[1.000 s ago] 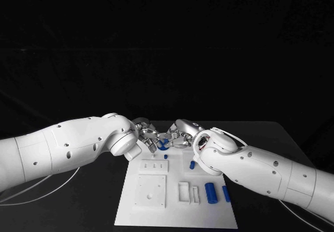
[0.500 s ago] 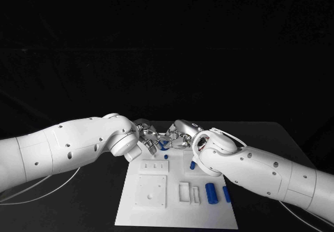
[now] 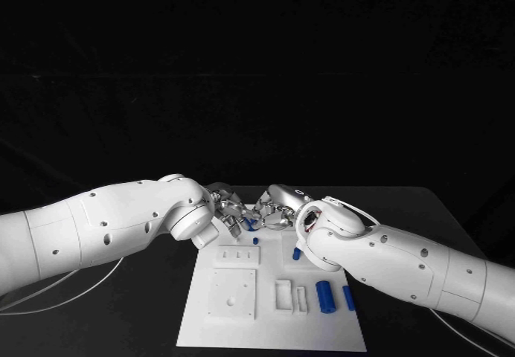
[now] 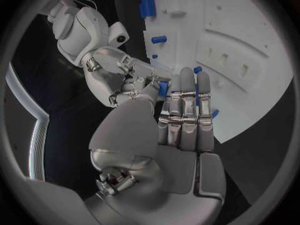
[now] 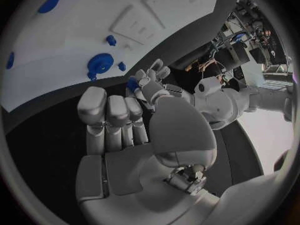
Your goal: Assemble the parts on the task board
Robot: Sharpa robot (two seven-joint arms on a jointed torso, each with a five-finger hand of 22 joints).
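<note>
Both robot hands meet over the task board's [image 3: 274, 327] far edge.
The left robot hand [image 3: 225, 208] and right robot hand [image 3: 277, 210] together pinch a small blue part [image 3: 250, 220] between their fingertips.

White task board [image 3: 274, 327] flat on the table — small blue parts [image 3: 324, 297] scattered across it.
</note>
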